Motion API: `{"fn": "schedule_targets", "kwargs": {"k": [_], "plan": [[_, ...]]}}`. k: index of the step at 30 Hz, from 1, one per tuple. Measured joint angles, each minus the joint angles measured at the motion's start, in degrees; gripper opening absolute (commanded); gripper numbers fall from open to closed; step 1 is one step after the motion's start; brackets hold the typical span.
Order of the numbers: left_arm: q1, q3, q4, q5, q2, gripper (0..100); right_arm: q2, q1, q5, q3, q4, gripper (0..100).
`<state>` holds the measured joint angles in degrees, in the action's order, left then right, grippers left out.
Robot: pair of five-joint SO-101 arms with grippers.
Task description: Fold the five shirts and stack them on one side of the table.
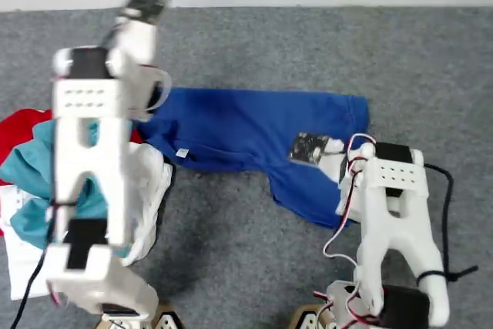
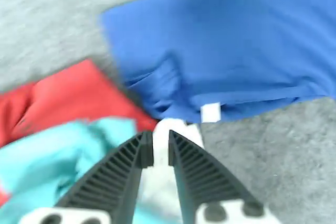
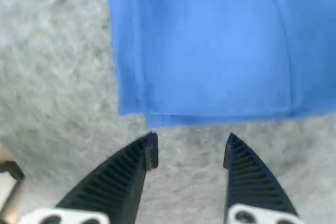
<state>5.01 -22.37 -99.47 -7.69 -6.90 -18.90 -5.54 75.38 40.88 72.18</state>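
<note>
A blue shirt (image 1: 254, 129) lies spread across the middle of the grey table, with its white neck label (image 2: 211, 113) facing the pile. To its left, red (image 1: 19, 129), teal (image 1: 31, 167) and white (image 1: 150, 182) shirts lie crumpled in a heap. My left gripper (image 2: 160, 148) hangs above the heap's far right edge, its fingers drawn together to a narrow slit with nothing held; the white shirt (image 2: 176, 128) shows beneath its tips. My right gripper (image 3: 191, 150) is open over bare table, just off a straight edge of the blue shirt (image 3: 210, 45).
The left arm (image 1: 88, 136) stretches over the heap and hides part of it. The right arm (image 1: 385, 182) stands at the blue shirt's lower right corner. Grey table (image 1: 231, 252) lies bare between the two arm bases, and a pale wall runs along the far edge.
</note>
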Motion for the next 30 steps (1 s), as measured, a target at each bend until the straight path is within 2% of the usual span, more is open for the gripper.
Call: {"fn": "schedule_targets", "kwargs": {"k": [6, 11, 14, 24, 30], "plan": [[5.36, 9.76, -0.18, 0.0, 13.27, 5, -0.7, 0.26, 15.56, 0.26, 0.0, 21.5], [6.07, 20.31, -0.18, -0.09, 20.92, 5, -0.88, -2.2, 27.6, 3.6, -0.35, 21.5], [6.15, 25.67, -0.26, -0.09, 24.53, 5, -1.32, -3.69, 32.18, 6.15, -0.53, 21.6], [7.65, 29.71, -0.26, -0.09, 27.52, 5, -1.41, -4.92, 33.85, 17.58, -18.2, 21.8], [9.23, 29.71, -0.26, -0.09, 27.52, 5, -1.49, -1.67, 24.7, 20.75, -25.93, 21.6]]}}
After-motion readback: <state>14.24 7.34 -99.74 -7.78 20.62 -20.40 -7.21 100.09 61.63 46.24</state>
